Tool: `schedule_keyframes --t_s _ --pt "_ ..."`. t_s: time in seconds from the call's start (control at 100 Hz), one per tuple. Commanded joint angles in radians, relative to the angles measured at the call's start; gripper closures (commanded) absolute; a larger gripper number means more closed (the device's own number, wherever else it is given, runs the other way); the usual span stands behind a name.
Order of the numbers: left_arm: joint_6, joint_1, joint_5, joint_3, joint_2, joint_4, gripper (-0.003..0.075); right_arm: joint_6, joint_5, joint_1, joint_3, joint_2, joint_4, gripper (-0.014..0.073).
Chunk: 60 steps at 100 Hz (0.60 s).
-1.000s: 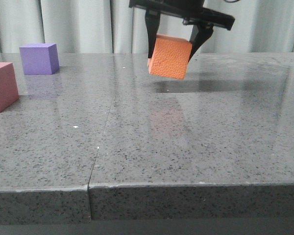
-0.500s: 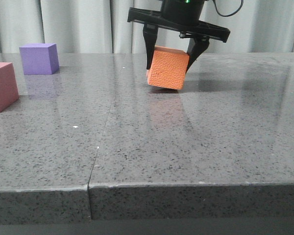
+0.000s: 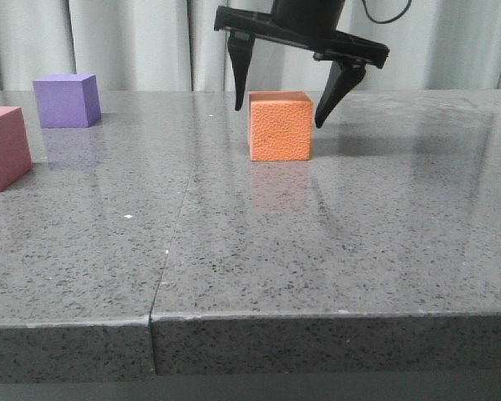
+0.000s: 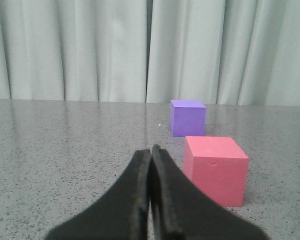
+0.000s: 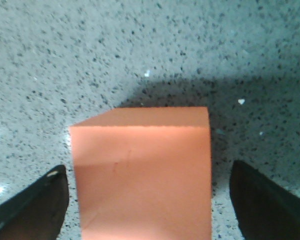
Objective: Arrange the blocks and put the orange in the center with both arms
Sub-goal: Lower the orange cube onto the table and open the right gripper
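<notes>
The orange cube [image 3: 280, 126] rests flat on the grey stone table [image 3: 250, 251], near the middle at the back. My right gripper [image 3: 277, 117] hangs over it, open, a finger on each side with a gap to the cube. The right wrist view shows the orange cube [image 5: 142, 172] between my spread fingers [image 5: 35, 202]. The purple cube [image 3: 65, 100] stands at the far left back and the pink-red cube [image 3: 4, 147] at the left edge. My left gripper [image 4: 150, 152] is shut and empty, beside the pink-red cube [image 4: 215, 169], with the purple cube [image 4: 188, 117] behind it.
A pale curtain [image 3: 134, 42] hangs behind the table. A seam [image 3: 171, 242] runs through the tabletop from front to back. The table's front edge [image 3: 250, 316] lies close to the camera.
My right gripper lowered the tilted orange cube onto the table and opened its fingers. The cube now stands flat and free. The purple and pink-red cubes have not moved.
</notes>
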Motion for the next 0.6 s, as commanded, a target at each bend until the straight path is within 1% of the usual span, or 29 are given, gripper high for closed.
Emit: schedule_keyframes --t_s 0.0,0.12,0.17,0.48,0.59 --pt "0.000 -0.004 -0.079 -0.001 -0.026 -0.008 0.0741 0.001 0.040 0.000 -0.052 -0.063 0.007 -0.0050" --pt "0.000 -0.004 -0.079 -0.001 -0.026 -0.008 0.0741 -0.005 0.095 0.000 -0.060 -0.063 0.006 -0.0050" --pt "0.000 -0.004 -0.079 -0.001 -0.026 -0.008 0.0741 -0.026 0.095 0.000 -0.060 -0.065 0.011 -0.0050" --pt "0.000 -0.004 -0.079 -0.001 -0.026 -0.008 0.0741 -0.030 0.095 0.001 -0.060 -0.133 0.010 -0.0049" --pt "0.000 -0.004 -0.079 -0.001 -0.026 -0.008 0.0741 -0.067 0.095 0.001 -0.060 -0.163 0.010 -0.0049"
